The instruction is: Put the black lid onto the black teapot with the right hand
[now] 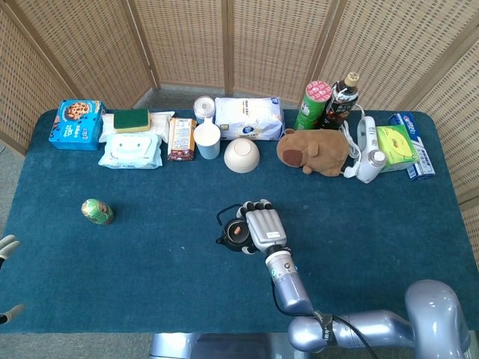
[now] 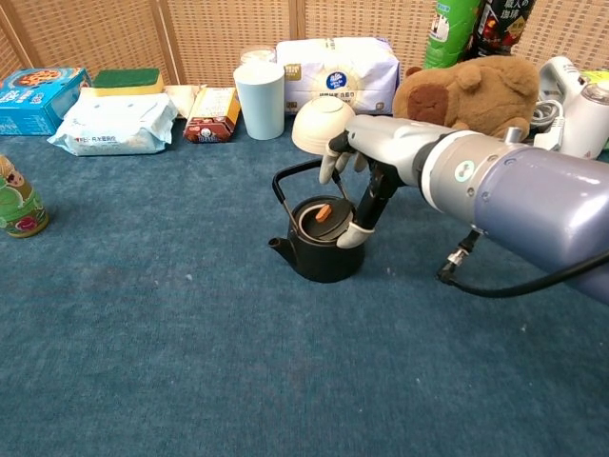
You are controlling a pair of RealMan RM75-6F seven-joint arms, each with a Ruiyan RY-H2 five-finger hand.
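Note:
The black teapot [image 2: 317, 250] [image 1: 232, 238] stands mid-table with its wire handle raised. The black lid [image 2: 324, 215] [image 1: 236, 232], with an orange knob, lies tilted in the pot's opening. My right hand [image 2: 360, 187] [image 1: 263, 227] is over the pot's right side. Its thumb touches the lid's right edge, and the other fingers are spread above the handle. Only the fingertips of my left hand [image 1: 7, 247] show, at the left edge of the head view. They are apart with nothing between them.
Along the back stand a white cup [image 2: 259, 99], an upturned white bowl [image 2: 322, 123], a plush capybara [image 2: 469, 88], wipes packs, boxes and bottles. A small green can [image 2: 16, 201] sits far left. A black cable [image 2: 463, 249] hangs from my right forearm.

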